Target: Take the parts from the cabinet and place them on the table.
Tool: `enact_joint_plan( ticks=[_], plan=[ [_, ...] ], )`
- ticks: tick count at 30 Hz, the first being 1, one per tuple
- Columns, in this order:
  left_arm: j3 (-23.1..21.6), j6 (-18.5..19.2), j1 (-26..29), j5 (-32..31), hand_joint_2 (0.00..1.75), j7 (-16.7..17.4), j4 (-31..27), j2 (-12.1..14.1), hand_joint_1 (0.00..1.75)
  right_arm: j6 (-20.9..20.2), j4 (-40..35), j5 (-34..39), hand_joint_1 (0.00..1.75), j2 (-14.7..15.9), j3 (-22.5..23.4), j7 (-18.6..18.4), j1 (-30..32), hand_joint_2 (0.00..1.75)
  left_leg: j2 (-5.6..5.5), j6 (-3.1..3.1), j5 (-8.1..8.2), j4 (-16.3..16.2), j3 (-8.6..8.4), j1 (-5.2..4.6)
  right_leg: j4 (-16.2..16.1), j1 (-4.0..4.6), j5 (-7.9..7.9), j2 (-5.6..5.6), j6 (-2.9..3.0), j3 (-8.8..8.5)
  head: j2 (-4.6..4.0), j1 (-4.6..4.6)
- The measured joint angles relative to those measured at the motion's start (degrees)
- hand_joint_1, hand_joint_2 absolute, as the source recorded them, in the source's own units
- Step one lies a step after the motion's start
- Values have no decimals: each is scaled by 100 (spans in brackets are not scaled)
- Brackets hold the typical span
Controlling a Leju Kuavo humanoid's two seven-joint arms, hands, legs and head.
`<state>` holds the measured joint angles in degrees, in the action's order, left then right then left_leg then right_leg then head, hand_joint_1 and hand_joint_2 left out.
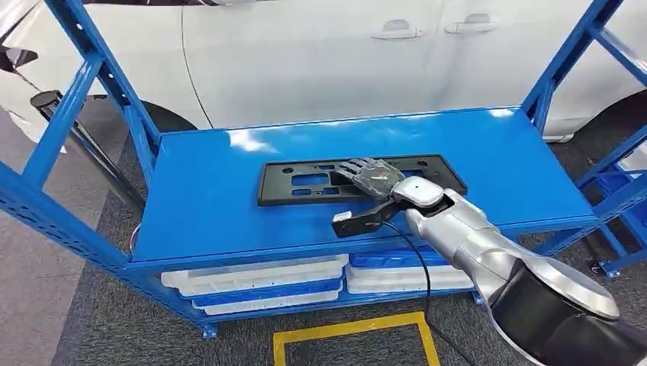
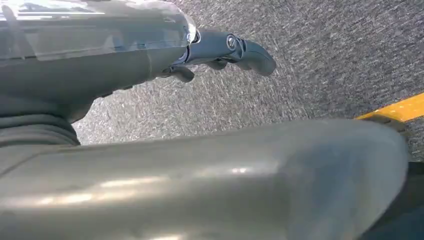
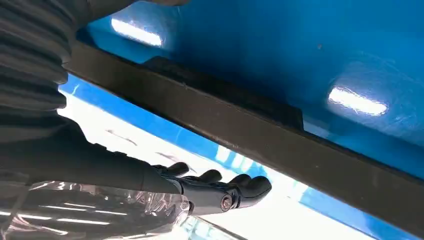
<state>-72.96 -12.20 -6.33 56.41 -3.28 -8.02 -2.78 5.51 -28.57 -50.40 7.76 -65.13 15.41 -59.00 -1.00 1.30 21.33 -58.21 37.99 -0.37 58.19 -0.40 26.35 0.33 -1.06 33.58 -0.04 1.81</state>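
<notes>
One part point(image 1: 305, 181), a flat black frame with cut-outs, lies on the blue shelf point(image 1: 206, 198), nearer the front edge than the back, about midway along. The right hand point(image 1: 371, 177) lies flat over its right half, fingers stretched out and barely spread, and I cannot tell whether they have any hold on it. The right wrist view shows the fingers point(image 3: 235, 186) straight, with the frame's dark edge running beside them. The left hand point(image 2: 220, 52) hangs over the grey floor point(image 2: 325, 55), fingers loosely curled on nothing. My worry is that a flat palm only pushes: the frame could skate toward the back edge or pivot. Lifted from one end, it could tip, slip and clip a shelf post point(image 1: 126, 103).
</notes>
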Motion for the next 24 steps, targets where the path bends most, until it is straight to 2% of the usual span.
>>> enact_joint_plan(
  ticks=[24],
  plan=[
    [-4, -15, 1, 103, 0, 24, 0, -4, 0, 103, 477, 118, 0, -125, 9, -15, -26, 175, 0, 1, 1, 0, -37, 0, -2, 0, 0, -1, 0, -41, 0, 0]
  ],
)
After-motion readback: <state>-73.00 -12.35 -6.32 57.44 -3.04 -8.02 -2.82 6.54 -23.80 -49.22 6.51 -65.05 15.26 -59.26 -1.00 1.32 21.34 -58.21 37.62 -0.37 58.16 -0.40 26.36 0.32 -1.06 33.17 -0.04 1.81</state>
